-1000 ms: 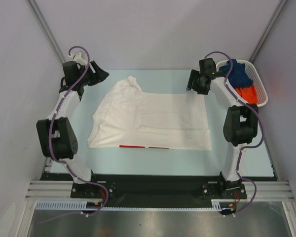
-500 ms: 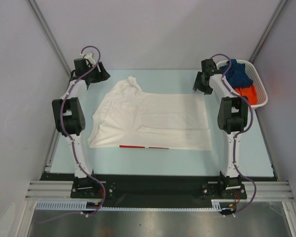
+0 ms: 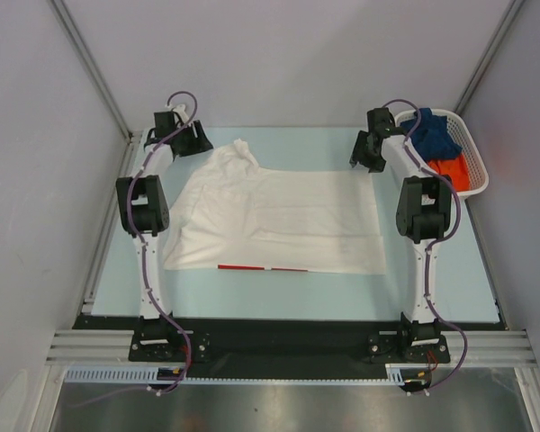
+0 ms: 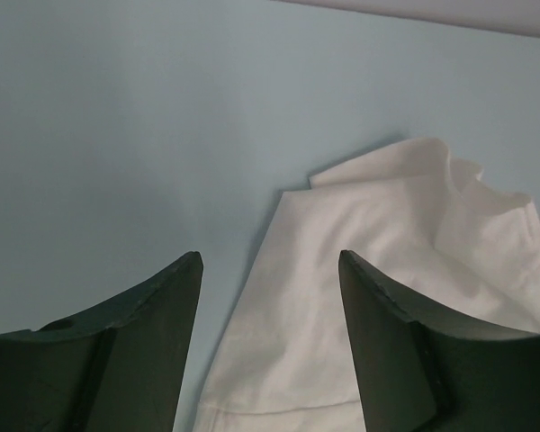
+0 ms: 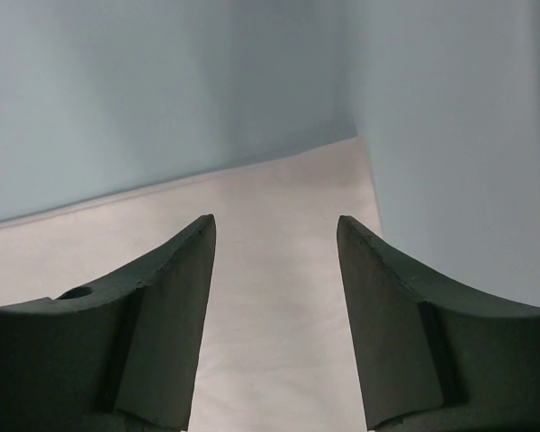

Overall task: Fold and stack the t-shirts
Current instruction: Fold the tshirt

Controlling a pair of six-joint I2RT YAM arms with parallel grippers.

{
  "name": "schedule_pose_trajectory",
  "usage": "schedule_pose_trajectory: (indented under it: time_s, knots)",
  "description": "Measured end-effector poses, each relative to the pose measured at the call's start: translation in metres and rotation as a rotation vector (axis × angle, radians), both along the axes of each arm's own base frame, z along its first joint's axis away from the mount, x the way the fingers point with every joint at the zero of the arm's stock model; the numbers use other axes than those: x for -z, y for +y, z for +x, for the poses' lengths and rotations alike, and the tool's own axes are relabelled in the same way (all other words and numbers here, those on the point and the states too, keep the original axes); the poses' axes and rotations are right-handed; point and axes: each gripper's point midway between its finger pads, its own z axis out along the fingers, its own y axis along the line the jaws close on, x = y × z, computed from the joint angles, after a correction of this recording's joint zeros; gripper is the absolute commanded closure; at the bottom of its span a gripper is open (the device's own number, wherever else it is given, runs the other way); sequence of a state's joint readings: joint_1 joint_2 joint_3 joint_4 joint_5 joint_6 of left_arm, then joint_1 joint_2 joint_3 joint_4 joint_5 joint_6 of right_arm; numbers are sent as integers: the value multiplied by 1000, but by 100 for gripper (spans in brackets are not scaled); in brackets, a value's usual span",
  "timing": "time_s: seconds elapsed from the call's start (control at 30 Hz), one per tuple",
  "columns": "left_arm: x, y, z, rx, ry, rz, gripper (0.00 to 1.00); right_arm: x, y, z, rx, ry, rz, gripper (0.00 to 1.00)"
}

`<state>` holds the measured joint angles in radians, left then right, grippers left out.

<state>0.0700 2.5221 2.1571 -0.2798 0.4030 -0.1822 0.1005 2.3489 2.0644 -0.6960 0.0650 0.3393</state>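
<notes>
Pale blue table surface (image 3: 279, 290) fills the work area in the top view. Both arm bases sit at its 6 o'clock edge.

White t-shirt (image 3: 279, 216) lies spread across the centre of the table, with its long axis running from 9 o'clock to 3 o'clock. The 3 o'clock portion is smooth and roughly rectangular. The 9 o'clock portion is doubled over and rumpled, and it rises to a bunched peak toward 11 o'clock.

White lattice basket (image 3: 475, 157) stands at 2 o'clock on the table, near the right wall. It contains the dark blue t-shirt (image 3: 432, 133) at its 12 o'clock end and the orange t-shirt (image 3: 452, 171) at its 6 o'clock end. The two garments touch.

Left gripper (image 3: 193, 142) is positioned at 11 o'clock, just beside the bunched peak. In the left wrist view its fingers (image 4: 144, 342) stand well apart with nothing clamped. Bare table and the shirt edge show below the gap.

Right gripper (image 3: 364, 148) is positioned at 1 o'clock, over the far right corner of the white garment. In the right wrist view its fingers (image 5: 153, 315) are likewise spread and hold nothing. White cloth lies beneath the gap.

Red strip (image 3: 261, 267), thin and straight, runs along the 6 o'clock edge of the white garment.
</notes>
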Motion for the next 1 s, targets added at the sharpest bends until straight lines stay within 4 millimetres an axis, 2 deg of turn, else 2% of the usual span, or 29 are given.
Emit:
schedule_pose_trajectory:
  time_s: [0.17, 0.37, 0.47, 0.57, 0.7, 0.77, 0.8, 0.83, 0.9, 1.0]
  knots:
    - [25, -6, -7, -11, 81, 18, 33, -1, -5, 3, 5, -11, 27, 39]
    - [16, -6, -3, -22, 97, 89, 39, 19, -22, -4, 44, 24, 72, 39]
    - [24, -8, -11, -8, 133, 124, 42, 30, -31, -12, 60, 56, 81, 39]
    - [33, -9, -19, 10, 164, 156, 44, 28, -30, -11, 56, 51, 93, 39]
    - [35, -8, -21, 26, 168, 177, 67, 27, -25, -9, 42, 43, 110, 39]
    - [36, -7, -23, 32, 174, 181, 74, 27, -23, -9, 35, 42, 120, 39]
    - [36, -7, -23, 33, 176, 183, 88, 26, -21, -9, 30, 42, 126, 39]
    - [37, -8, -24, 33, 180, 180, 94, 26, -20, -9, 27, 43, 130, 39]
    - [37, -8, -25, 38, 184, 182, 100, 26, -18, -9, 25, 44, 139, 39]
    - [35, -8, -28, 38, 185, 183, 100, 26, -17, -10, 27, 49, 145, 39]
